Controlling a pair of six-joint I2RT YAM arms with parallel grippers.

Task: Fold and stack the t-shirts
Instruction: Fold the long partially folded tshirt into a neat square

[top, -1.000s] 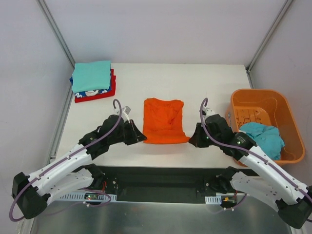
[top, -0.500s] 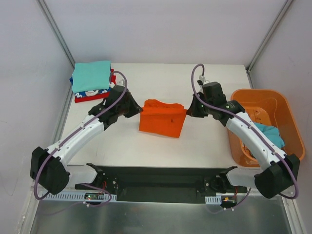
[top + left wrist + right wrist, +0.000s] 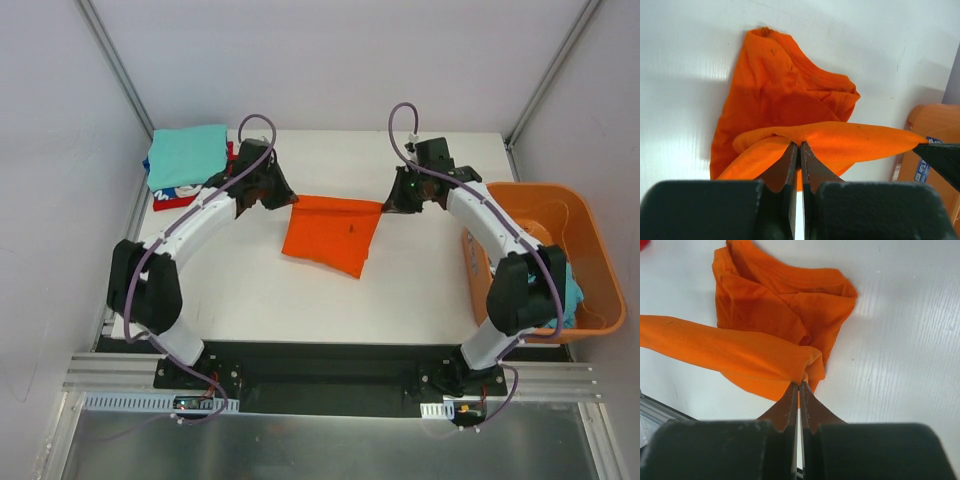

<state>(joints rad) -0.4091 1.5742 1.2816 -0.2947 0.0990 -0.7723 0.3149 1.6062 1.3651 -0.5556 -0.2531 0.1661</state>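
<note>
The bright orange t-shirt [image 3: 330, 232] hangs stretched between both grippers above the middle of the table; its lower part trails toward the front. My left gripper [image 3: 290, 200] is shut on its left edge [image 3: 790, 137]. My right gripper [image 3: 388, 205] is shut on its right edge [image 3: 807, 365]. In both wrist views the rest of the shirt lies crumpled on the table below. A stack of folded shirts, teal [image 3: 187, 155] on top over a blue-and-white one and a red one [image 3: 205, 194], sits at the far left. A teal shirt [image 3: 572, 290] lies in the basket.
A rigid orange plastic basket [image 3: 540, 205] stands at the table's right edge, close to my right arm. Grey walls close the table at the back and sides.
Both grippers have moved from the table's front toward the back, carrying the orange shirt's front edge over. The shirt has stayed lifted and stretched.
</note>
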